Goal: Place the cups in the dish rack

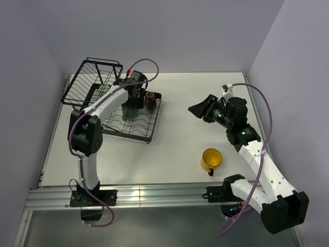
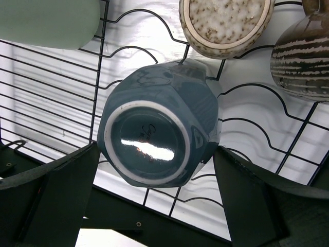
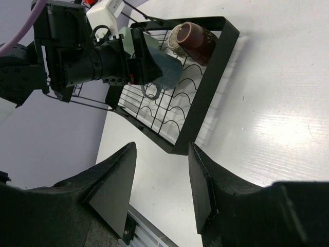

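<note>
My left gripper point(image 1: 132, 103) points down over the flat tray of the black wire dish rack point(image 1: 149, 135). Its open jaws are on both sides of a blue-grey faceted cup point(image 2: 159, 123), upside down with its base facing the wrist camera. On the rack beyond it lie the pale green tumbler point(image 2: 51, 23), the beige speckled cup point(image 2: 226, 25) and the dark brown mug point(image 2: 303, 62). The yellow mug point(image 1: 211, 159) stands upright on the table at front right. My right gripper point(image 1: 203, 110) is open and empty, in the air above the table and well right of the rack point(image 3: 205, 98).
The rack's taller basket section point(image 1: 85, 77) stands at the back left near the wall. Purple walls close the table on the left, back and right. An aluminium rail point(image 1: 154, 195) runs along the near edge.
</note>
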You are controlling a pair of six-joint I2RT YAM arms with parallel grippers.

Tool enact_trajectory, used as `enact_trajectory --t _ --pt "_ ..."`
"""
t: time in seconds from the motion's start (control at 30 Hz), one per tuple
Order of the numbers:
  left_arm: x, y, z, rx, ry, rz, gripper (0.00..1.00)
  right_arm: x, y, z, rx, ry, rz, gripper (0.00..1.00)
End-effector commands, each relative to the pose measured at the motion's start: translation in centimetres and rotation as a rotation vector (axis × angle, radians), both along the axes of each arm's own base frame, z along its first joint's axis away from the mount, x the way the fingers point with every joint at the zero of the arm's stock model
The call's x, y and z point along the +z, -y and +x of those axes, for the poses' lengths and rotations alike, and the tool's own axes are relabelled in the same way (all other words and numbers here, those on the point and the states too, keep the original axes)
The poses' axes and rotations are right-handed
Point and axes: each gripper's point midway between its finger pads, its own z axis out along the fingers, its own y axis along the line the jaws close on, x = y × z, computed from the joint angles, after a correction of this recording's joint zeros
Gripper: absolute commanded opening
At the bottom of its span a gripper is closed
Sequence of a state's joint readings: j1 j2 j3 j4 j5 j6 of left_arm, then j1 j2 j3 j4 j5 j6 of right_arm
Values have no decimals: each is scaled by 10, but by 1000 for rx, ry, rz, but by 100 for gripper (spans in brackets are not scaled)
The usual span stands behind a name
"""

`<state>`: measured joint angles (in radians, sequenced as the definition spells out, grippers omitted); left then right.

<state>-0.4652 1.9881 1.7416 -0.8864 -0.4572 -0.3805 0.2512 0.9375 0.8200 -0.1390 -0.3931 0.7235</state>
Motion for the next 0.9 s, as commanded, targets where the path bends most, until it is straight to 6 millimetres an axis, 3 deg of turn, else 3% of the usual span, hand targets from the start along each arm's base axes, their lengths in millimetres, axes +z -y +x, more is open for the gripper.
enact_trajectory --t 0.0,0.87 --pt "77 10 29 -23 240 -18 99 28 0 0 -3 78 -2 53" --pt "37 18 20 -79 116 61 99 20 -1 0 0 71 2 53"
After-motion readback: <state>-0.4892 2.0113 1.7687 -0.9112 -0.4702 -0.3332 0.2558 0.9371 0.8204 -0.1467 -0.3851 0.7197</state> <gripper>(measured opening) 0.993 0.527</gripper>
